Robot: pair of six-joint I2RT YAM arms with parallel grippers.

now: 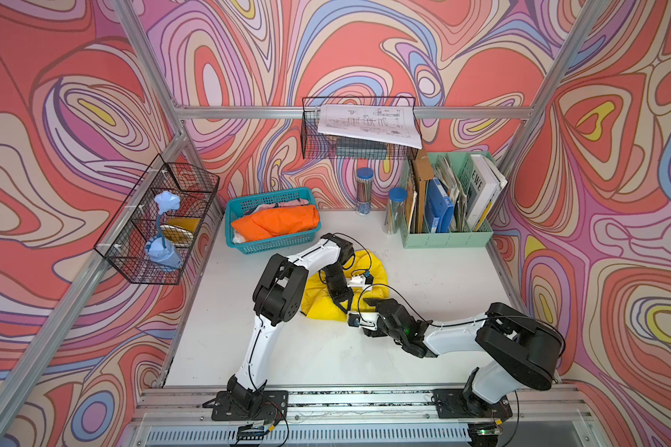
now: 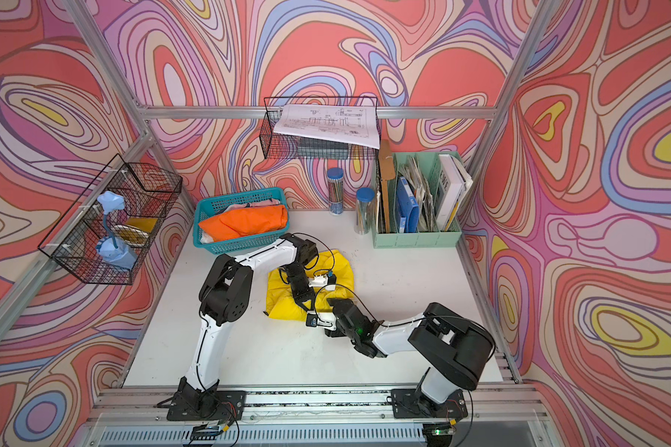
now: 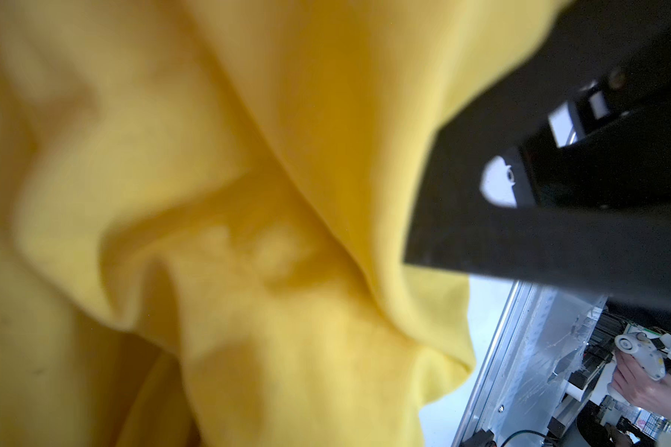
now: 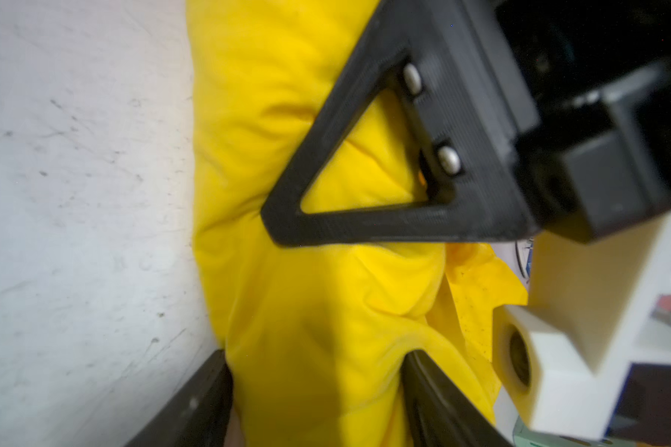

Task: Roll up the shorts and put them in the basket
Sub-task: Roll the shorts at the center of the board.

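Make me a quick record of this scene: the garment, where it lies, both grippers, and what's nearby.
garment: bright yellow fabric shorts, bunched, partly rolled
place: white tabletop, centre
left gripper: down on the shorts, grip unclear
right gripper: jaws either side of a rolled fold
nearby: teal plastic basket holding orange folded garment

shorts (image 3: pixel 248 193): blurred yellow folds fill most of view | black gripper finger (image 3: pixel 539 247): against the fabric | white table (image 3: pixel 485 309), metal rail (image 3: pixel 527 367): beyond
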